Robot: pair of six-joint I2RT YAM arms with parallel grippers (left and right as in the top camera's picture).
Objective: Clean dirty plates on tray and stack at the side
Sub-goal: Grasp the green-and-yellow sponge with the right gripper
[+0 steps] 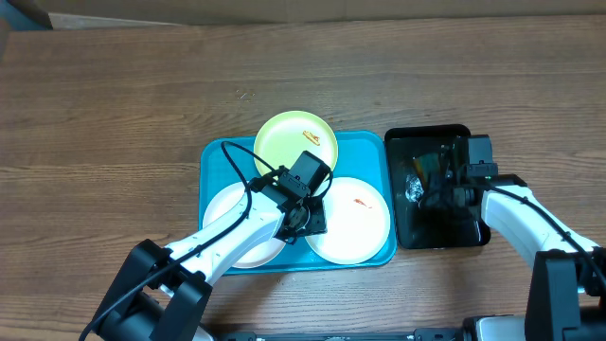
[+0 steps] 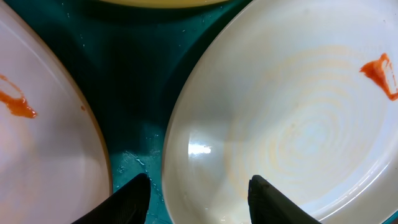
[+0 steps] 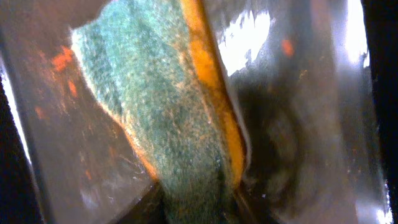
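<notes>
The turquoise tray (image 1: 214, 157) holds three plates. The yellow-green plate (image 1: 295, 140) is at the back, with an orange smear. A white plate (image 1: 358, 225) with a red smear is at the front right. Another white plate (image 1: 227, 210) at the front left is partly hidden by my left arm. My left gripper (image 1: 308, 214) is open, and in the left wrist view (image 2: 198, 186) its fingers straddle the left rim of the right white plate (image 2: 298, 124). The left white plate (image 2: 43, 124) also has a red smear. My right gripper (image 3: 199, 205) is shut on a green and orange sponge (image 3: 155, 106).
A smaller black tray (image 1: 417, 237) stands right of the turquoise tray, and my right gripper (image 1: 439, 182) is inside it. Its wet floor (image 3: 311, 93) has orange specks. Bare wooden table (image 1: 114, 104) lies to the left and behind.
</notes>
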